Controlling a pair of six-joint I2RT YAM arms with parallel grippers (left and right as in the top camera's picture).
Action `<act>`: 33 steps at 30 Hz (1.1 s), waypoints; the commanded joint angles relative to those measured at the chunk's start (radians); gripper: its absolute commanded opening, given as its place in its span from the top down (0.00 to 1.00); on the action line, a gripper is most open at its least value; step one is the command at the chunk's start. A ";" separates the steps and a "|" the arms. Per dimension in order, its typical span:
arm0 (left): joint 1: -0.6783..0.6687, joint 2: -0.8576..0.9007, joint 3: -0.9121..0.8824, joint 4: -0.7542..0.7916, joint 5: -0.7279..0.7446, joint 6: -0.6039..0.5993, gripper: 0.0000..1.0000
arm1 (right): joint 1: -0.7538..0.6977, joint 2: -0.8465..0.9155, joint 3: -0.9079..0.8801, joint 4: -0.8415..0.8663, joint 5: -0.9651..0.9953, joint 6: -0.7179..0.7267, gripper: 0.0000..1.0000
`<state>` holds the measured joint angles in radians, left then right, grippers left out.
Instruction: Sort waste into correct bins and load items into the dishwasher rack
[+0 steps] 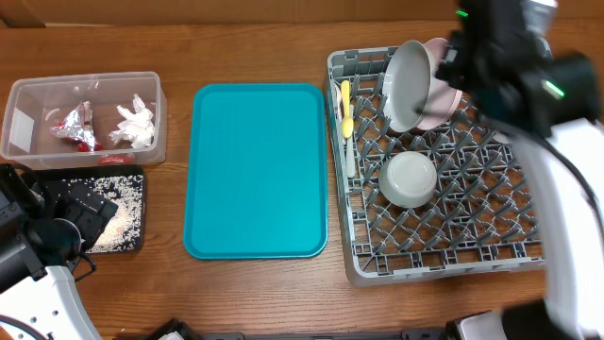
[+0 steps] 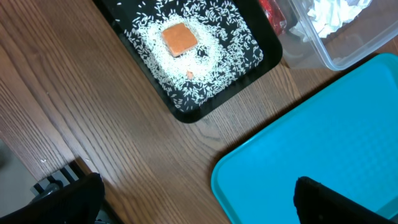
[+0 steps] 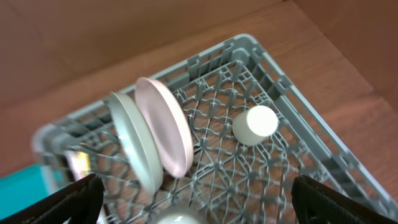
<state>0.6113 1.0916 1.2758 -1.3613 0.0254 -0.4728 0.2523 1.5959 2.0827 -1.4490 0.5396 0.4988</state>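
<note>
The clear tub [image 1: 28, 132] holds white tissue [image 1: 137, 125], red-and-white packets [image 1: 80, 127] and foil. The black tray [image 1: 132, 184] holds rice grains [image 2: 217, 53] and the orange cube [image 2: 180, 38]. The grey rack [image 1: 444, 250] holds the upright grey plate [image 1: 408, 85], the pink plate [image 1: 442, 94], the grey bowl [image 1: 408, 179], the yellow spoon [image 1: 345, 104] and the white utensil [image 1: 350, 156]. The white cup [image 3: 255, 124] stands upside down in the rack [image 3: 292, 106] beside the plates [image 3: 165, 134]. My left gripper [image 2: 199, 208] is open and empty above the table by the black tray. My right gripper [image 3: 199, 208] is open and empty above the rack.
The flat teal tray [image 1: 257, 170] lies between the bins and the rack, with nothing on it; its corner shows in the left wrist view [image 2: 311, 155]. My right arm [image 1: 510, 66] covers the rack's far right corner in the overhead view. My left arm [image 1: 38, 236] is at the front left.
</note>
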 commanded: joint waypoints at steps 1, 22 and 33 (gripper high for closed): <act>0.007 0.002 -0.002 0.001 -0.010 -0.014 0.00 | -0.018 -0.117 0.019 -0.048 -0.026 0.114 0.00; 0.007 0.002 -0.002 0.000 -0.010 -0.014 0.00 | -0.018 -0.698 -0.497 -0.245 -0.075 0.379 0.00; 0.007 0.002 -0.002 0.000 -0.010 -0.014 0.00 | -0.018 -0.729 -0.558 -0.244 -0.217 0.392 0.00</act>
<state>0.6113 1.0916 1.2747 -1.3613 0.0254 -0.4728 0.2363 0.8696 1.5299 -1.6981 0.3492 0.8738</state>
